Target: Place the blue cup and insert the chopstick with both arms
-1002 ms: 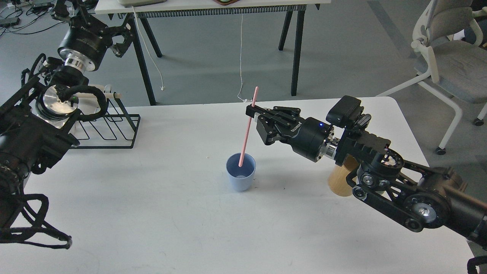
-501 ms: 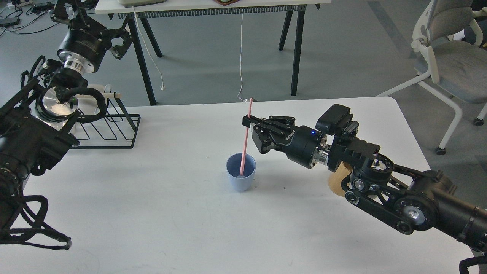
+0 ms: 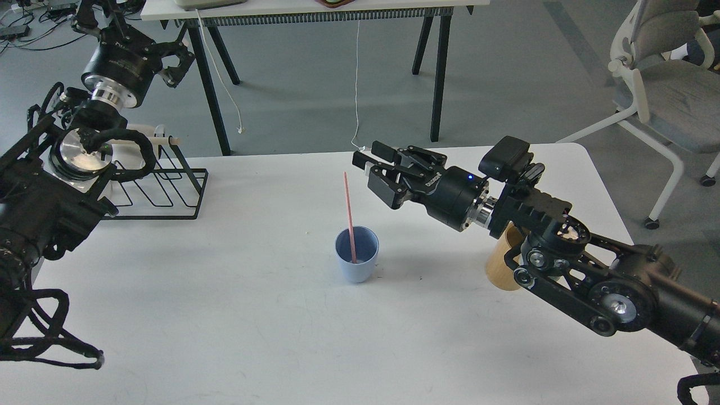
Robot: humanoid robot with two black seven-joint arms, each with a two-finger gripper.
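The blue cup (image 3: 356, 254) stands upright on the white table (image 3: 236, 315), near its middle. The pink chopstick (image 3: 349, 214) stands inside the cup and leans to the upper left against its rim. My right gripper (image 3: 371, 160) is open and empty, up and to the right of the stick's top, clear of it. My left gripper (image 3: 171, 59) is raised at the far left, above the floor behind the table; its fingers look spread and empty.
A black wire rack (image 3: 160, 183) with a pale wooden rod stands at the table's back left, under my left arm. A tan cylinder (image 3: 503, 264) stands at the right, partly behind my right arm. A chair (image 3: 658, 84) is off to the right.
My right gripper lowered the pink chopstick into the cup, then opened and drew up and back. The stick now leans left on its own. The left arm barely moved.
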